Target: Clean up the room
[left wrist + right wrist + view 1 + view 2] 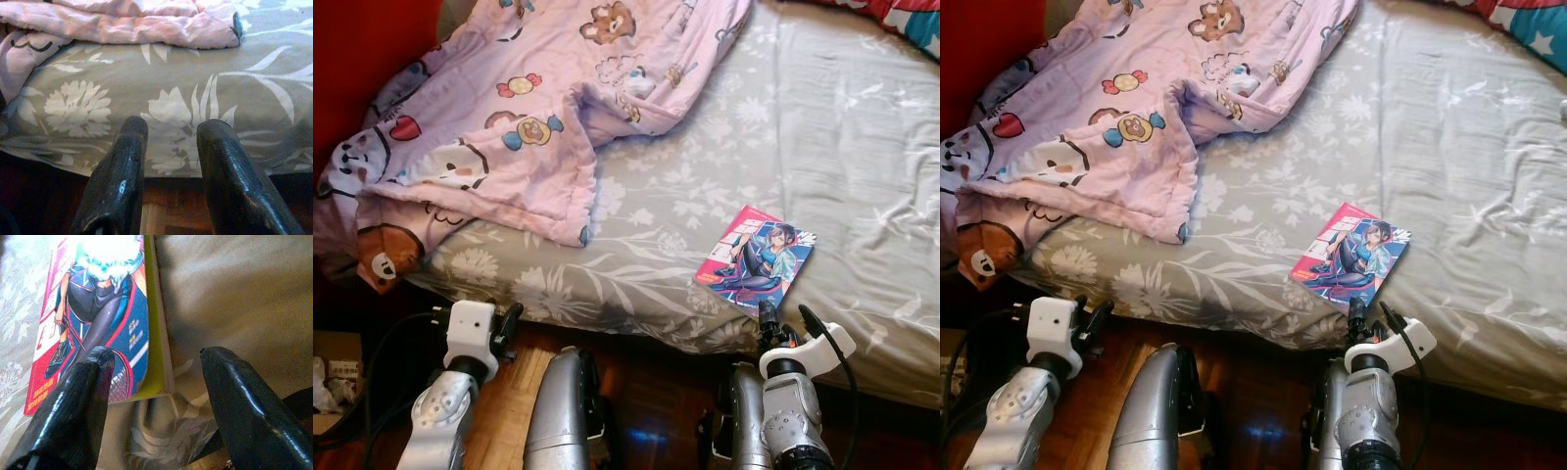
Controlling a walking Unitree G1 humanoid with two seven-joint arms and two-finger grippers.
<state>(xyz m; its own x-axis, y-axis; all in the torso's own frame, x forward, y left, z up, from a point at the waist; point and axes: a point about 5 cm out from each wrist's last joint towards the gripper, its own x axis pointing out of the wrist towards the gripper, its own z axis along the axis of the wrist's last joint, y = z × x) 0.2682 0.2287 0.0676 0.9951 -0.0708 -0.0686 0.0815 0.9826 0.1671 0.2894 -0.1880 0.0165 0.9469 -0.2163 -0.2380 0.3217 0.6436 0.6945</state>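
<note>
Approaching the comic book (755, 259) on the bed (862, 147).
You are holding the right gripper (154, 363) wide and empty at its near corner; straddle that edge squarely before closing.

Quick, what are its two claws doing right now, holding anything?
Left claw: open, empty, at the bed edge.
Right claw: open, empty, at the edge of the book.

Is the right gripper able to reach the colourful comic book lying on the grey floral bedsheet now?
Probably yes. The right gripper sits just at the near corner of the colourful comic book, its jaws open, and the book's edge lies between them on the grey floral bedsheet.
</note>
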